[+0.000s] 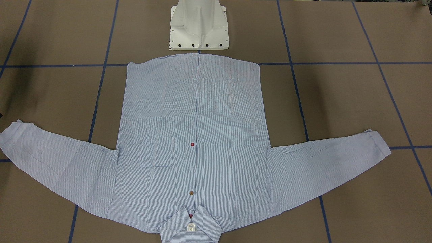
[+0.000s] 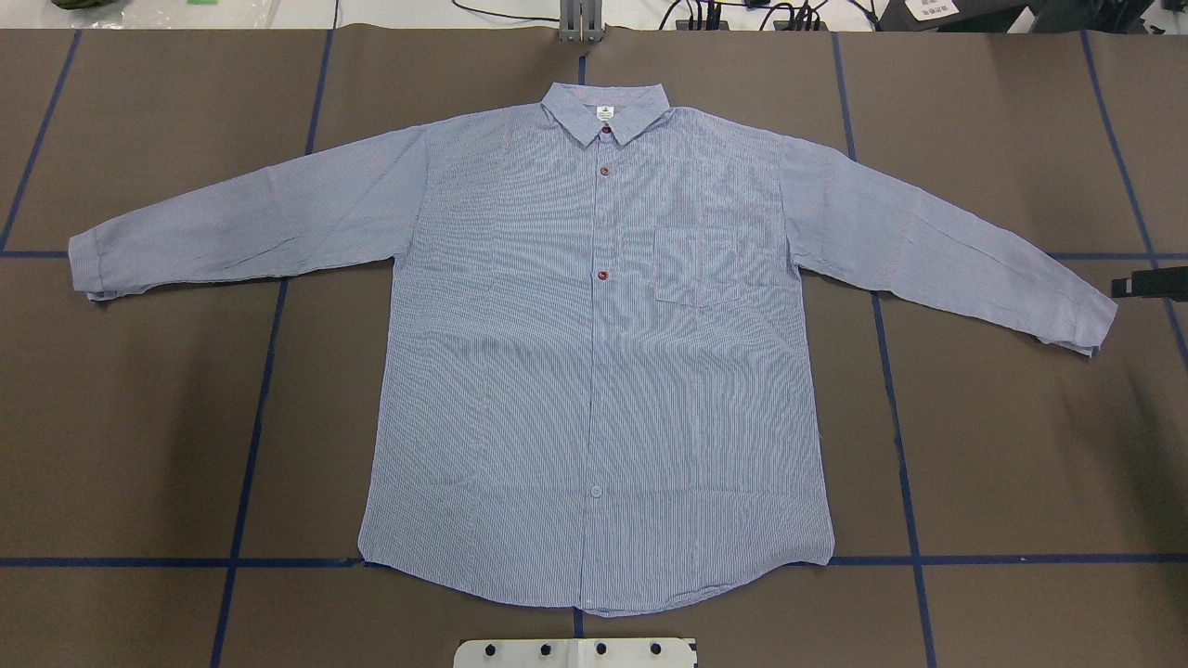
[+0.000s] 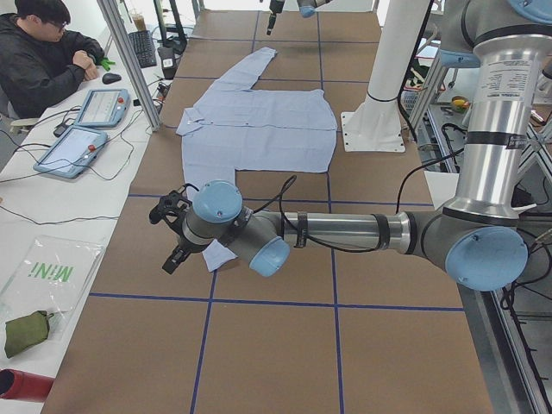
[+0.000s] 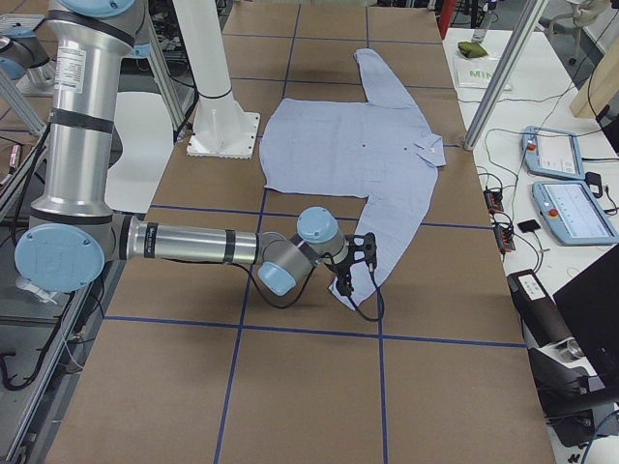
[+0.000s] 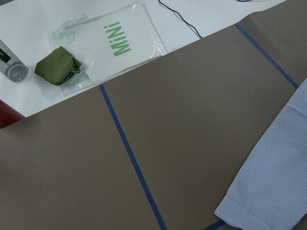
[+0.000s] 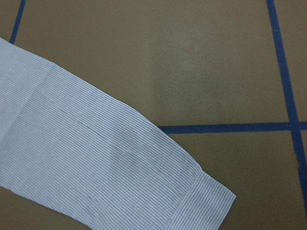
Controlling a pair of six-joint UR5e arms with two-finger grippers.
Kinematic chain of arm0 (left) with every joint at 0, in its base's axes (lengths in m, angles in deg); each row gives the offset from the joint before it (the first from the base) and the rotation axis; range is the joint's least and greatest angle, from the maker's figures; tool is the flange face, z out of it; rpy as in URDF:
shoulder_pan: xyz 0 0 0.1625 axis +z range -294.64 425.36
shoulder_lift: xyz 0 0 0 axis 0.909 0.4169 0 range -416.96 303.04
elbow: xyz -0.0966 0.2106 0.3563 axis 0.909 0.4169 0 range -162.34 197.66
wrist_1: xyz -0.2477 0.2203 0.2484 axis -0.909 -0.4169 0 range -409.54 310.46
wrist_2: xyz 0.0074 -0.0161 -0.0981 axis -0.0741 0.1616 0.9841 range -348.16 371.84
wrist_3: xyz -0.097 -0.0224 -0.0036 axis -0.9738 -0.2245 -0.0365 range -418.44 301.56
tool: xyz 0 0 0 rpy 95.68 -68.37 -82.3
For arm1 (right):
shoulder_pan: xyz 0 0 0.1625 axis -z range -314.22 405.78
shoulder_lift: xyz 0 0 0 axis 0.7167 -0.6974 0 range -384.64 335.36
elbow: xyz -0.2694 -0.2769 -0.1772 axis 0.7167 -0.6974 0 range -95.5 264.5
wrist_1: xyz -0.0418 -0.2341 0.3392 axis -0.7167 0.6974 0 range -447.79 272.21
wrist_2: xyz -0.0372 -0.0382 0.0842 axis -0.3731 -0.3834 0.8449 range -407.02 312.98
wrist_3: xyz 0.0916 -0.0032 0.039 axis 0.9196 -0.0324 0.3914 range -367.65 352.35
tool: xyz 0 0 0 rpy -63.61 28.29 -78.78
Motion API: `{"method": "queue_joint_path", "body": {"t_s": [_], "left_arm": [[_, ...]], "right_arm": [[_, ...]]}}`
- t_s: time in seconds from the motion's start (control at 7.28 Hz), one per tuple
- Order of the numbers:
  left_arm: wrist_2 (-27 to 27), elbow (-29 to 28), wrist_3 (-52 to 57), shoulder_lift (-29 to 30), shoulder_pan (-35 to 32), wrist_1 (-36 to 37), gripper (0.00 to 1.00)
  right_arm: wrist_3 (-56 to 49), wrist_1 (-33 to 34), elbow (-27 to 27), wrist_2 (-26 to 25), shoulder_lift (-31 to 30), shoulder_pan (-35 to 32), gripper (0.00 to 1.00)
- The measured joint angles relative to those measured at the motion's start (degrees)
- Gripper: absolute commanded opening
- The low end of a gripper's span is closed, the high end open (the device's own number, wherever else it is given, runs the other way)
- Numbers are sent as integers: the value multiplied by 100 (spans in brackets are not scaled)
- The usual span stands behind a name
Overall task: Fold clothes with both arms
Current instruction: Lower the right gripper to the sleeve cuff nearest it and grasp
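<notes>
The left gripper [image 3: 175,246] is open, and no fingers are shown by its wrist camera. It is held above the table [image 2: 139,417] just outside the left cuff [image 5: 249,211], which lies flat. The right gripper [image 4: 350,266] is open too; it is poised near the right cuff [image 6: 206,196].

The shirt [image 2: 594,371] is laid flat and front up in the middle of the table. Its collar [image 2: 603,111] is turned away from the robot, its hem toward the pedestal base [image 2: 575,652], and both sleeves are spread wide. No fold is made yet.

The step in hand is judged to be the taking of the sleeves. It is best done if each cuff is pinched at its edge with both layers caught. The two should be lifted together and only slightly, so that the body is not dragged askew and the sleeves can be laid straight across the chest.
</notes>
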Motion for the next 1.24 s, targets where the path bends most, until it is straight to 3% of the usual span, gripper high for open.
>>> {"method": "queue_joint_path", "body": {"t_s": [0.55, 0.82, 0.96, 1.24], "left_arm": [[7, 35, 2, -14, -3, 0, 99], [12, 41, 8, -36, -3, 0, 99], [13, 43, 8, -48, -3, 0, 99], [9, 39, 9, -54, -3, 0, 99]], "right_arm": [[1097, -902, -160, -1269, -370, 1013, 93], [1370, -1123, -291, -1875, -467, 1480, 73], [1492, -1207, -353, -2079, -459, 1642, 69], [1576, -1342, -401, -2202, -440, 1733, 46]]}}
